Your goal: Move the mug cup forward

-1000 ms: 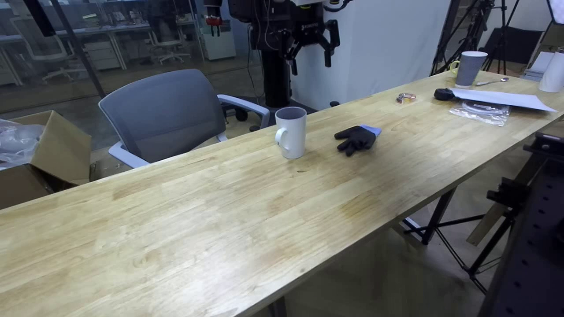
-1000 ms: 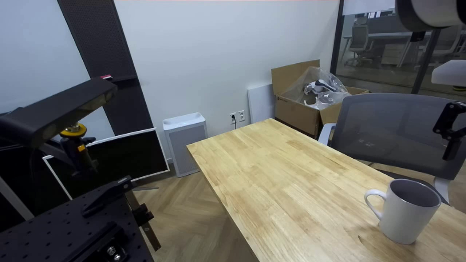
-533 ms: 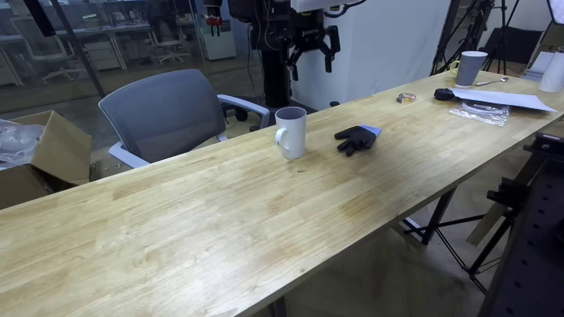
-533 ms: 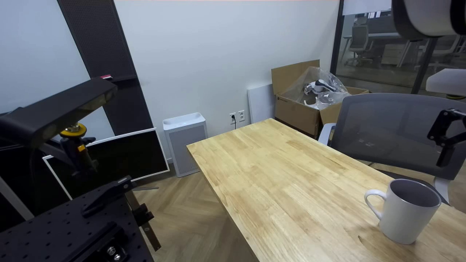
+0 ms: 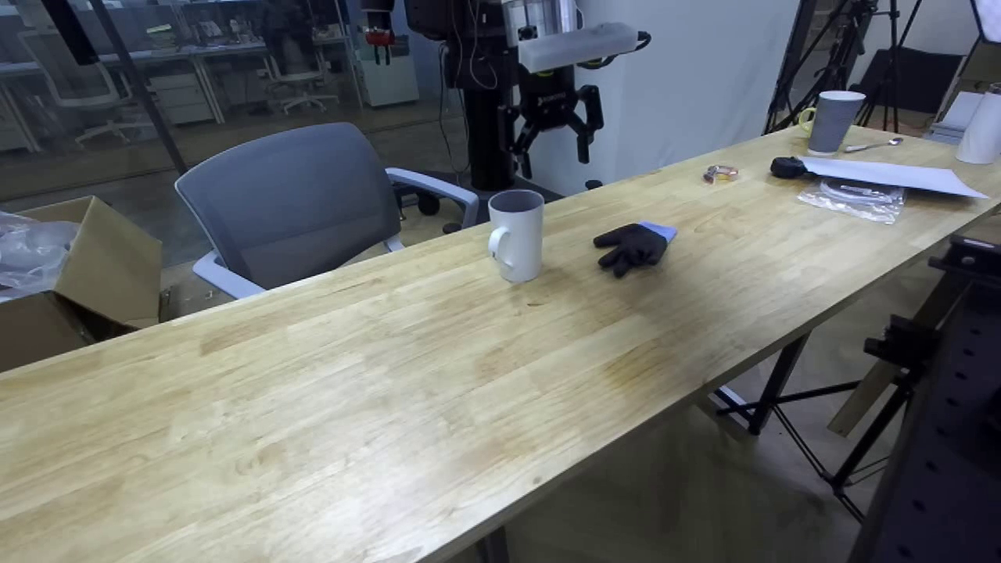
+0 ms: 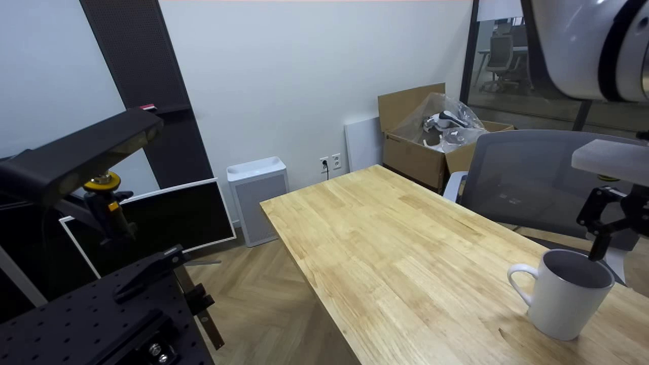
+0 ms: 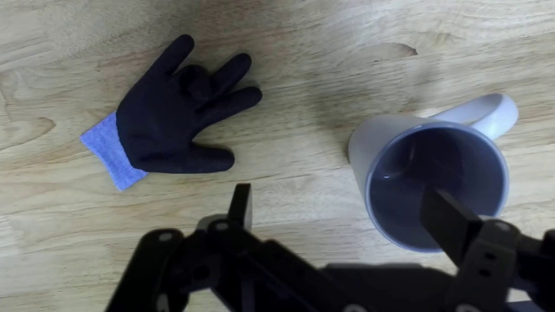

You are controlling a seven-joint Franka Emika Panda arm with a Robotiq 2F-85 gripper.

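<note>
Hovering with the hand (image 5: 554,163) spread and empty, near the white mug cup (image 5: 524,241), upright on the tabletop (image 5: 352,375) beside a dark glove (image 5: 635,246). Probably at the pre-grasp stage; next, centre over the mug cup, lower astride, then pinch.

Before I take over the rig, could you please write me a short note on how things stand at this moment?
Tool: open, holding nothing; in an exterior view a gap shows between it and the mug cup.
Mug cup: upright on the table, not touching the black glove.
Done: tool near the mug cup; no grasp yet.
Left: grasp it, move it forward, release.
Care: in the wrist view one fingertip overlaps the mug cup's opening, so perhaps align before lowering.
</note>
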